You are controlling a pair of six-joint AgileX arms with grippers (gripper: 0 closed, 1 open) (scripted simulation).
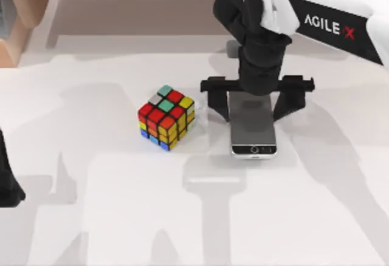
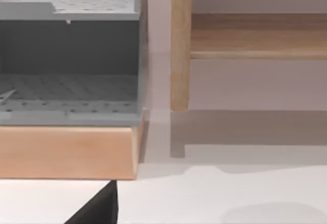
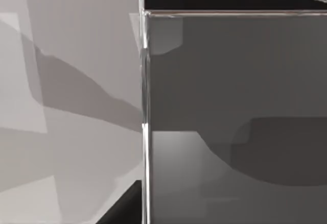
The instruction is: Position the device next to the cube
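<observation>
The cube [image 1: 166,118], with red, yellow, teal and blue stickers, stands left of the table's middle. The device [image 1: 253,130], a dark-screened phone with a silver rim, lies flat a short way to the cube's right, its home button toward the near edge. My right gripper [image 1: 251,118] is closed on the device's far half, with one black finger [image 1: 217,105] on each long side. In the right wrist view the device's screen [image 3: 230,106] is very close, and a dark fingertip [image 3: 122,208] sits beside its rim. My left arm [image 1: 7,181] is parked at the table's left edge.
A wooden frame [image 1: 24,17] and shelf run along the back and back left. In the left wrist view a grey perforated rack [image 2: 69,55] sits on a wooden base [image 2: 66,150]. Open white table lies in front of the cube and the device.
</observation>
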